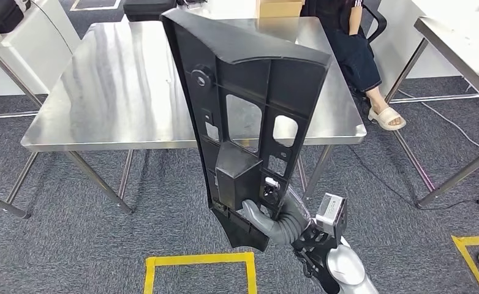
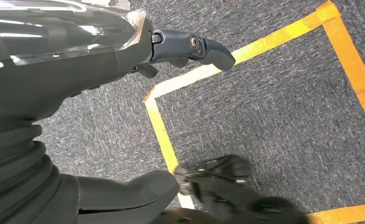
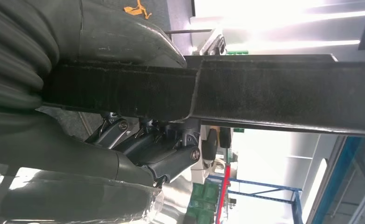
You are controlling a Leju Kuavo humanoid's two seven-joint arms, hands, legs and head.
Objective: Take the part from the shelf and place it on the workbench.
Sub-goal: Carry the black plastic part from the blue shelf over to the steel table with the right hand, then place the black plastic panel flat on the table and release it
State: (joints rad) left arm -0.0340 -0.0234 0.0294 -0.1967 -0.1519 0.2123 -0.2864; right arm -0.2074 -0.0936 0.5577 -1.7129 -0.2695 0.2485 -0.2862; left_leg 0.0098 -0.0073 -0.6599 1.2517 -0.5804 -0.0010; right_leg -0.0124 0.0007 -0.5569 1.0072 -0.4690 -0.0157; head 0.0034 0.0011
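1. Grey carpet floor w/ yellow tape squares (image 1: 200, 260); steel desk (image 1: 120, 92) straight ahead of me, nothing resting on the near part.
2. Part (image 1: 249, 116): long black plastic panel w/ cut-outs, held upright, low end in my right robot hand (image 1: 267, 217), top end rising in front of the desk. Not yet set down.
3. Right robot hand: fingers clamped round the part's lower edge; low grip prob. keeps the length clear for carrying.
4. Left robot hand (image 2: 124, 60): hangs over the floor, fingers apart, holds nothing.
5. Cardboard box (image 1: 279, 8) at the desk's far edge; contents can't tell.
6. Person seated beyond the desk, far right.
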